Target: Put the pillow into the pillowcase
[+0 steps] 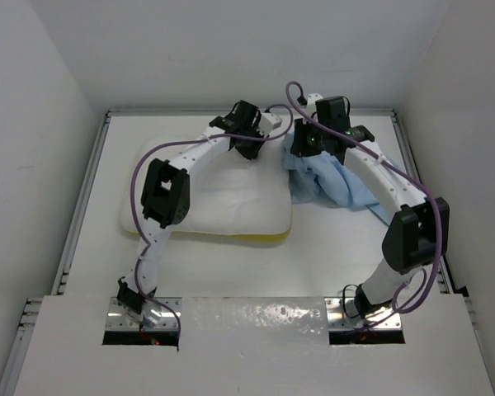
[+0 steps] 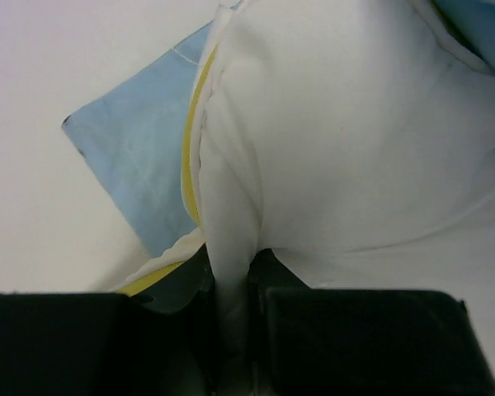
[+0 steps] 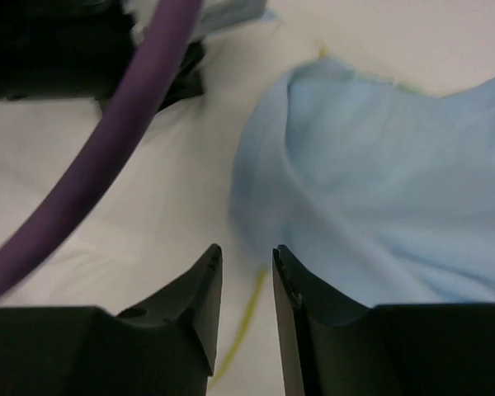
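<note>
Risk of pillowcase [image 3: 379,206] sliding away, loose beside barely parted, empty right gripper [image 3: 247,272], with left gripper [image 2: 231,305] pinching pillow [image 2: 346,140] fold tight.

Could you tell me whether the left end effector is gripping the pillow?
Yes, the left end effector is shut on a fold of the white pillow.

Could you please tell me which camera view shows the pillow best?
The top external view: nearly the whole pillow shows. The left wrist view shows only a fold pinched in the jaws; the right wrist view only a white patch.
</note>
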Robot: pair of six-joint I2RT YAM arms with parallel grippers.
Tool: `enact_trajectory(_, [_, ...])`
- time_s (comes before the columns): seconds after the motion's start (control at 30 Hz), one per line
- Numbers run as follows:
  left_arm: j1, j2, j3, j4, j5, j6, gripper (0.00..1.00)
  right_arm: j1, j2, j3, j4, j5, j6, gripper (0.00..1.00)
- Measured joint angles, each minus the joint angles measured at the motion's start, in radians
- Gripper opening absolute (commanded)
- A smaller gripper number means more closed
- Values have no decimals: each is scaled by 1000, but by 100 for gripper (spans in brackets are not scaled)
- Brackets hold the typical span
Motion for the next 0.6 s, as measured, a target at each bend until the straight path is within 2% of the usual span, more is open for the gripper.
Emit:
enact_trajectory(0.03, [9,62,86,-14,-8,-20,0,1,-10,-1,-8,-15,-3,50])
enact_trajectory(0.07, [16,111,146,-11,-18,-38,7,3,-19,-2,-14,-26,-9,69])
enact_trajectory(0.1, [22,145,183,0,-27,-59,38,3,-26,-2,-19,-38,-18,99])
enact_trajectory(0.13, [29,160,196,9,-30,-69,53,3,-31,-2,-23,-41,-19,99])
enact_trajectory(0.2, [45,169,198,27,-32,-100,76,5,-33,-2,-29,-33,-35,99])
enact_trajectory(0.27, [62,164,198,39,-29,-133,86,2,-33,-2,-40,0,-36,99])
enact_trajectory(0.3, [73,159,198,42,-26,-147,98,-3,-33,-2,-47,24,-35,99])
enact_trajectory(0.33, [86,153,198,42,-19,-157,100,-14,-33,-1,-55,45,-31,99])
enact_trajectory(0.37, [99,145,198,39,-11,-169,100,-29,-33,0,-59,57,-23,96])
enact_trajectory(0.4, [113,135,198,36,-3,-176,100,-52,-33,0,-64,60,-14,79])
enact_trajectory(0.43, [127,121,196,32,9,-175,100,-78,-34,0,-67,57,-8,47])
enact_trajectory(0.47, [133,114,195,29,21,-169,100,-103,-34,-1,-68,51,-6,0])
enact_trajectory(0.53, [159,37,158,23,56,-116,98,-148,-39,-8,-66,48,21,0])
enact_trajectory(0.57, [169,-10,133,8,80,-78,77,-169,-48,-24,-59,49,27,0])
enact_trajectory(0.6, [173,-54,116,-10,93,-43,72,-178,-57,-42,-56,49,31,10])
